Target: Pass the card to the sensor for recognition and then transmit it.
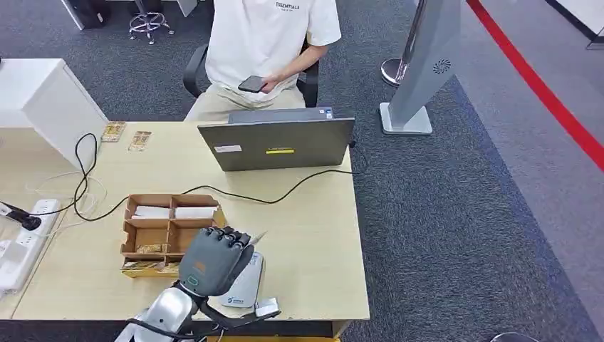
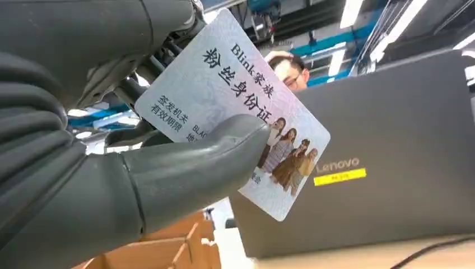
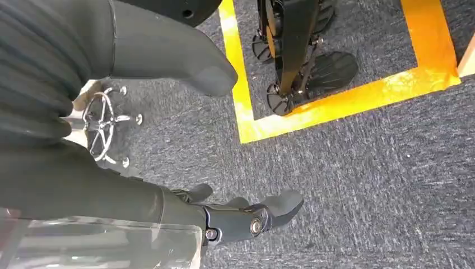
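Looking down from the head view, the left hand (image 1: 214, 258) is raised over the near edge of the table (image 1: 313, 242), its back to the camera, fingers curled, a pale corner of the card (image 1: 258, 236) peeking out at its right side. Right beneath the hand sits the white sensor (image 1: 246, 285), near the table's front edge. Just left of the hand is a cardboard tray (image 1: 167, 226) with compartments, white cards lying in its far slots. Farther back, a grey laptop (image 1: 278, 142) stands with its lid toward the robot, and a black cable (image 1: 285, 189) snakes across the tabletop. A person (image 1: 267, 43) in a white shirt sits behind the laptop, holding a phone (image 1: 252, 84).

Over to the left wrist view: the card (image 2: 235, 101) is up close, pinched between the thick thumb (image 2: 224, 151) and the darker fingers behind it, so this hand (image 2: 84, 151) is gripping it firmly. Printed characters and a small group photo show on its face. The laptop (image 2: 392, 151) lid fills the background, with the cardboard tray (image 2: 168, 246) low by the hand.

Right wrist view now: the right hand (image 3: 112, 140) hangs over grey carpet (image 3: 364, 179) crossed by yellow tape (image 3: 347, 98), thumb and fingers apart, holding nothing.
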Available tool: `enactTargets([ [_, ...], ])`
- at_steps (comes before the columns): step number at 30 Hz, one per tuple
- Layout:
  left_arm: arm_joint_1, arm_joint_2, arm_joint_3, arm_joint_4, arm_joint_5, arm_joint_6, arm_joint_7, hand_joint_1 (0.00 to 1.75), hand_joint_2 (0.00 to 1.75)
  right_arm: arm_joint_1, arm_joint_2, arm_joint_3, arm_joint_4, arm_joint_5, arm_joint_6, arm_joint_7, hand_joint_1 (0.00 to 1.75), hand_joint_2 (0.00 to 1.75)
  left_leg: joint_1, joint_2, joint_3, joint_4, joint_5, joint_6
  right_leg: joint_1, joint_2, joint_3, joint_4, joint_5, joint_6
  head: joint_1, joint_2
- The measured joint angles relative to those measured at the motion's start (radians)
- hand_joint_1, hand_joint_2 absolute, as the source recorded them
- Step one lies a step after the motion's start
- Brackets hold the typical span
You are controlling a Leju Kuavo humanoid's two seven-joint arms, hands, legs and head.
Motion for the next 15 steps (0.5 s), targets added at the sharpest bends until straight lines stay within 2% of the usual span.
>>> enactTargets([
  [4, -0.001, 0.003, 0.000, 0.000, 0.003, -0.069, 0.019, 1.75, 1.75, 0.000, 0.000, -0.005, 0.000, 0.003, -0.002, 0.000, 0.00, 1.75, 0.000, 0.000, 0.000, 0.000, 0.000, 0.000, 0.000, 0.000, 0.000, 0.000, 0.000, 0.000, 0.000, 0.000],
  [10, -0.005, 0.008, 0.000, 0.000, 0.001, -0.082, 0.026, 1.75, 1.75, 0.001, 0.000, -0.017, 0.000, 0.009, -0.003, 0.000, 0.00, 1.75, 0.000, 0.000, 0.000, 0.000, 0.000, 0.000, 0.000, 0.000, 0.000, 0.000, 0.000, 0.000, 0.000, 0.000],
  [15, -0.026, 0.023, 0.000, 0.000, -0.009, -0.139, 0.050, 1.75, 1.75, 0.001, 0.000, -0.024, 0.000, 0.012, -0.010, 0.006, 0.00, 1.75, 0.000, 0.000, 0.000, 0.000, 0.000, 0.000, 0.000, 0.000, 0.000, 0.000, 0.000, 0.000, 0.000, 0.000],
])
